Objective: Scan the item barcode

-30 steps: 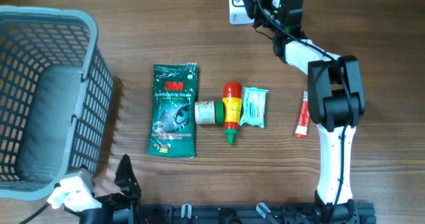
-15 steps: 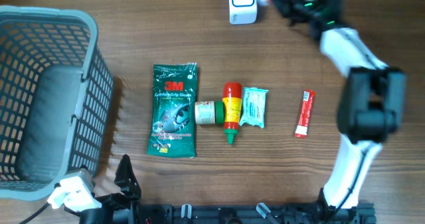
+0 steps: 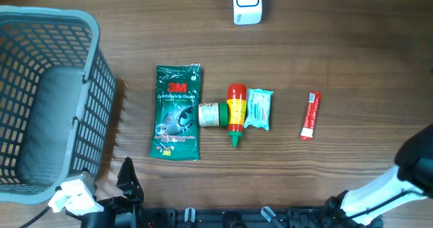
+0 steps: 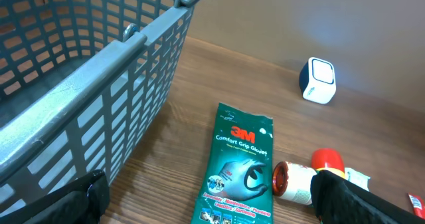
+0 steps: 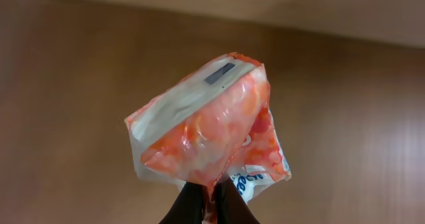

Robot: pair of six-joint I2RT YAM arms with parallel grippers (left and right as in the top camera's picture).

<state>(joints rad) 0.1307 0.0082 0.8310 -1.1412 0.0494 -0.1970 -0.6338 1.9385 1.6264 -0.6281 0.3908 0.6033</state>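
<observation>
Right tool (image 5: 211, 199) pinched shut on one edge of orange-and-white packet (image 5: 206, 124), held clear above bench (image 5: 345, 151); left tool (image 4: 212, 201) wide open, holding nothing, beside grey basket (image 4: 99, 64); white scanner (image 3: 246, 3) at bench's far edge

I count one grey basket (image 3: 101, 86), one white scanner (image 3: 247, 1), one green glove packet (image 3: 177, 111), one small white jar (image 3: 211, 114), one red bottle (image 3: 235, 111), one pale green sachet (image 3: 258, 109) and one thin red stick pack (image 3: 310, 116) on the surface (image 3: 352, 59). My right claw (image 5: 211, 201) pinches one orange packet (image 5: 206, 127).
</observation>
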